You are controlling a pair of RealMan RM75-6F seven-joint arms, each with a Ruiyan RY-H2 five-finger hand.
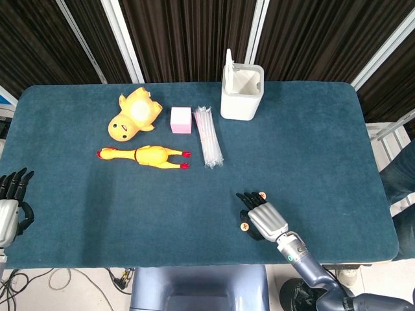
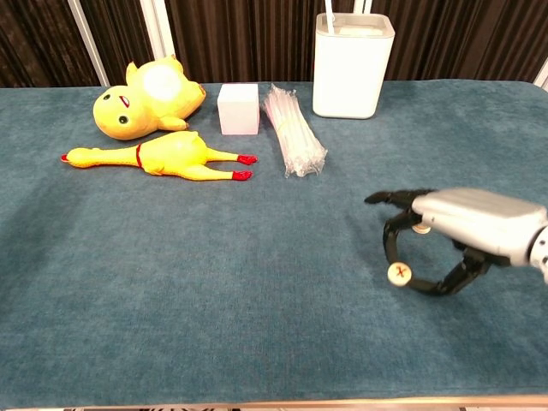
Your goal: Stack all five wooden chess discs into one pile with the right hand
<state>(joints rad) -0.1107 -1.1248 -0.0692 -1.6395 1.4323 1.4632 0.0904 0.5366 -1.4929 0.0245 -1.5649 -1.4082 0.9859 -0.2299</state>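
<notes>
My right hand (image 1: 264, 220) is over the front right part of the blue table (image 1: 311, 142). It pinches a pale wooden disc with a red mark (image 2: 399, 273) between thumb and a finger, the disc just off the cloth by the look of the chest view. The same disc (image 1: 244, 227) shows at the hand's left edge in the head view. A second disc (image 1: 262, 194) lies at the fingertips, half hidden under the right hand (image 2: 467, 229) in the chest view. Other discs are hidden. My left hand (image 1: 11, 206) hovers over the left part of the table, fingers apart, holding nothing.
A yellow duck toy (image 1: 133, 113), a rubber chicken (image 1: 146, 155), a pink-white cube (image 1: 181, 120) and a bundle of clear straws (image 1: 209, 136) lie at the back left. A white bin (image 1: 241, 91) stands at the back centre.
</notes>
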